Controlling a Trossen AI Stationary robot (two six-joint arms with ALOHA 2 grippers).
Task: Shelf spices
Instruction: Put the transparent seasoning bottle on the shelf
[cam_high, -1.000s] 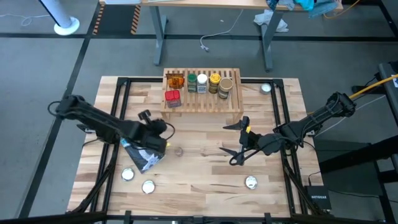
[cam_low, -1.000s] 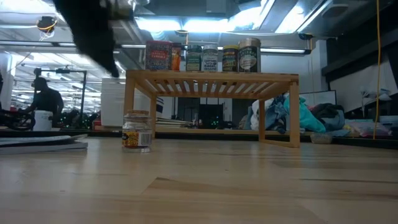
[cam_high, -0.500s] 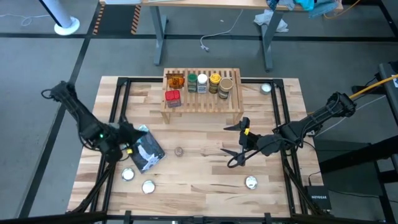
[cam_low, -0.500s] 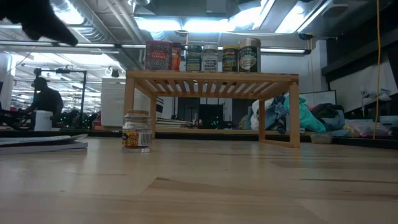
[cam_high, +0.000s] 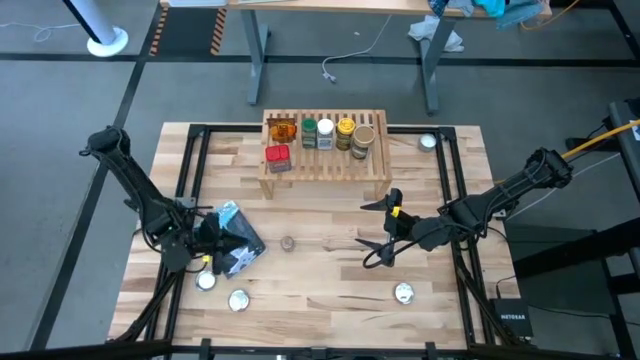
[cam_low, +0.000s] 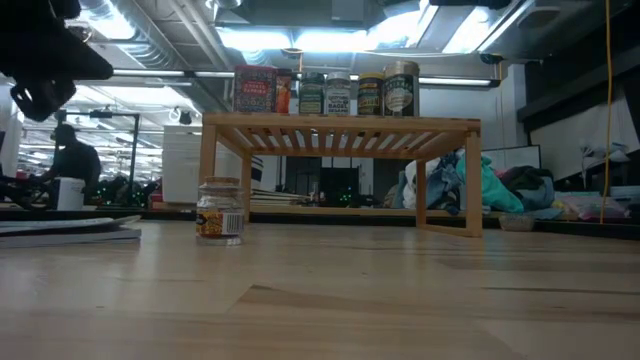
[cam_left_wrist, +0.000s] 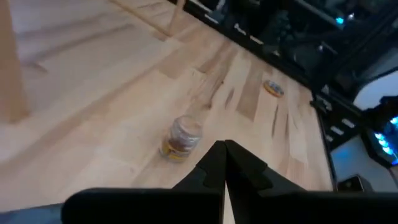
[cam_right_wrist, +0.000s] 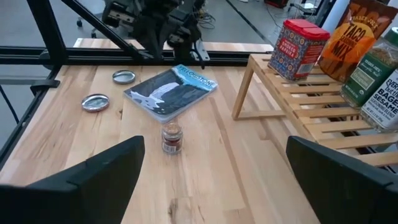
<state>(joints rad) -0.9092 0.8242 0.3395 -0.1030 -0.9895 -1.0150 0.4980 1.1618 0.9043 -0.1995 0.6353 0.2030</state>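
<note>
The shelf (cam_high: 325, 160) stands at the table's far middle. On it are an orange packet (cam_high: 283, 130), jars with green (cam_high: 309, 128), white (cam_high: 325, 128), yellow (cam_high: 345, 127) and tan (cam_high: 362, 135) lids, and a red tin (cam_high: 277, 157). A small clear jar (cam_high: 288, 243) stands upright on the table in front of the shelf (cam_low: 340, 125), also in the low view (cam_low: 220, 210). My left gripper (cam_high: 215, 243) is shut and empty, raised above the table's left side (cam_low: 45, 70). My right gripper (cam_high: 378, 228) hovers open, right of the jar (cam_right_wrist: 171, 138).
A blue-and-white magazine (cam_high: 238, 245) lies flat left of the jar, beside my left gripper. Silver discs lie at the near left (cam_high: 205, 281) (cam_high: 238, 299), near right (cam_high: 404, 293) and far right (cam_high: 428, 142). Bare wood lies between the jar and the shelf.
My left gripper has moved toward the table's near edge and a little toward its left edge. It has tipped from pointing steeply down to nearly level, rolling as it went, and has stayed shut. The jar and my right gripper have kept still.
</note>
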